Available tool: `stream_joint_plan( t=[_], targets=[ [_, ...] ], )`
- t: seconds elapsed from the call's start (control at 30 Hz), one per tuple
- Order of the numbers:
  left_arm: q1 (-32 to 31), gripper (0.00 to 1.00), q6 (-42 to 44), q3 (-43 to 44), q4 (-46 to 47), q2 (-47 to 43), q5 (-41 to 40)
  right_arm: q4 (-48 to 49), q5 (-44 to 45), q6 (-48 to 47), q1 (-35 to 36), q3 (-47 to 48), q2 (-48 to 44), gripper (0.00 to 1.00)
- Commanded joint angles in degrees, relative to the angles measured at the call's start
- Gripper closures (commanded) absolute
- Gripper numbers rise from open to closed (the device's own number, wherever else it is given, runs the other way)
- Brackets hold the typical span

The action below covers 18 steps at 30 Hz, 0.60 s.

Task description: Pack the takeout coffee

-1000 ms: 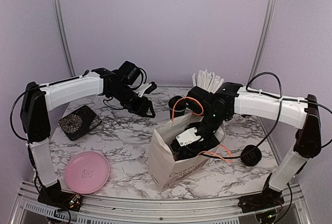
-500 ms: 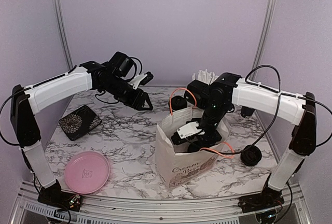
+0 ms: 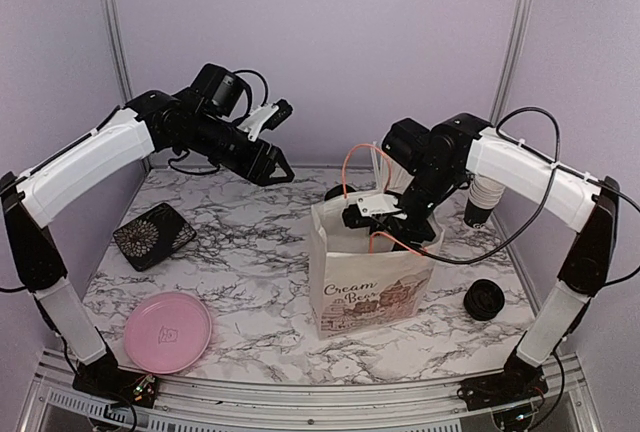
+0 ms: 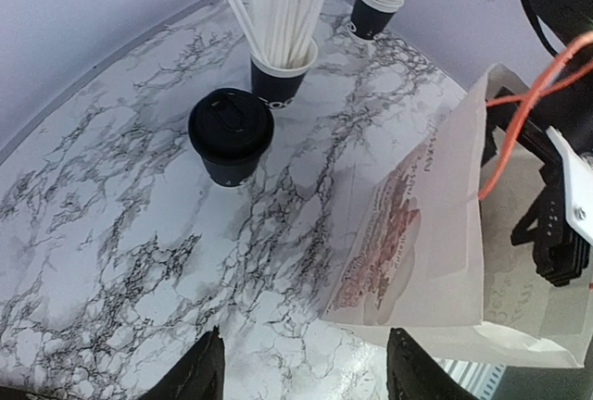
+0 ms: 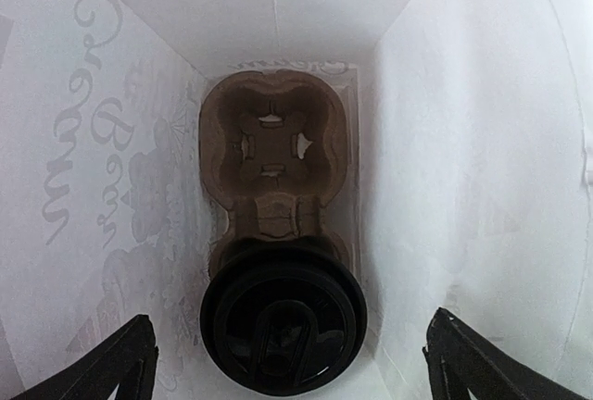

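One takeout coffee [image 5: 283, 324], a black cup with a round black lid, stands in the near slot of a brown cardboard carrier [image 5: 271, 145] at the bottom of the white paper bag [image 3: 370, 287]. My right gripper [image 5: 292, 363] is open above it, at the bag's mouth [image 3: 385, 227]. A second lidded black cup [image 4: 230, 131] stands on the marble behind the bag's left side [image 3: 335, 192]. My left gripper [image 4: 306, 377] is open and empty, raised high over the table to the left of the bag [image 3: 278, 170].
A black cup of white straws [image 4: 283, 81] and a nested stack of cups [image 4: 380, 2] stand at the back. A loose black lid [image 3: 483, 300] lies right of the bag. A pink plate [image 3: 167, 330] and a black patterned dish [image 3: 152, 235] lie at the left.
The bag went from tilted to upright. My right gripper rose from deep inside it to its mouth. My left arm lifted up and back.
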Motion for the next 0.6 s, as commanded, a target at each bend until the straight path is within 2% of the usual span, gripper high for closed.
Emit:
stream_joint_plan(
  t=[0.0, 0.57],
  targets=[
    [0.65, 0.41, -2.46, 7.41, -7.13, 7.57, -11.74, -1.38, -2.31, -0.73, -2.58, 1.33, -3.06, 0.01],
    [-2.10, 0.43, -4.15, 29.11, -7.16, 33.30, -9.38, -2.44, 8.35, -2.05, -11.36, -4.37, -10.97, 0.01]
  ],
)
